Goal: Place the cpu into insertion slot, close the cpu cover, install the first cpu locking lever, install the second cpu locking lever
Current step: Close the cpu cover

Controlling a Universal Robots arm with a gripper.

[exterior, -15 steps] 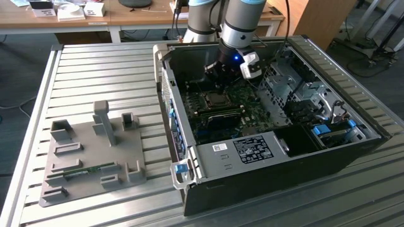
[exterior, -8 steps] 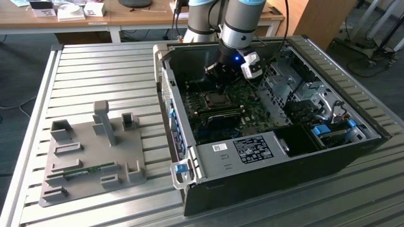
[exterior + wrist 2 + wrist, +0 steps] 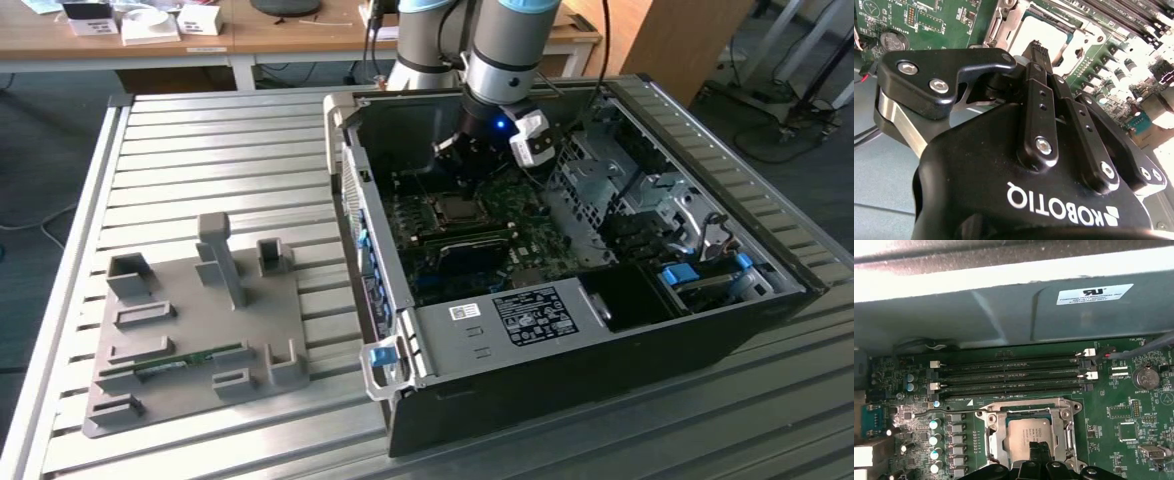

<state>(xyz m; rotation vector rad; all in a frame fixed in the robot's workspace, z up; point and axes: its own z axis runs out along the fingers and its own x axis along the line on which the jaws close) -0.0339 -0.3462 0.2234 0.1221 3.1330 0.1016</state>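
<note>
The cpu (image 3: 1029,432) lies flat in the insertion slot (image 3: 454,210) on the green motherboard, its silver top showing. The silvery cpu cover (image 3: 990,437) is folded down around it, framing the chip through its window. A thin wire lever (image 3: 949,412) sticks out from the socket's corner, away over the board. My gripper (image 3: 1036,47) hangs just above the socket inside the case, fingers shut together with nothing between them. In the first wrist view the gripper (image 3: 1040,452) overlaps the chip's near edge. In the second wrist view, cpu (image 3: 1041,27) and cover (image 3: 1006,22) sit just beyond the fingertips.
Several black memory slots (image 3: 1009,375) lie between the socket and the case wall (image 3: 1004,315). A coin battery (image 3: 1145,375) sits on the board. A metal drive cage (image 3: 627,180) fills the case's side at the exterior view's right. A grey fixture plate (image 3: 187,320) rests on the slatted table.
</note>
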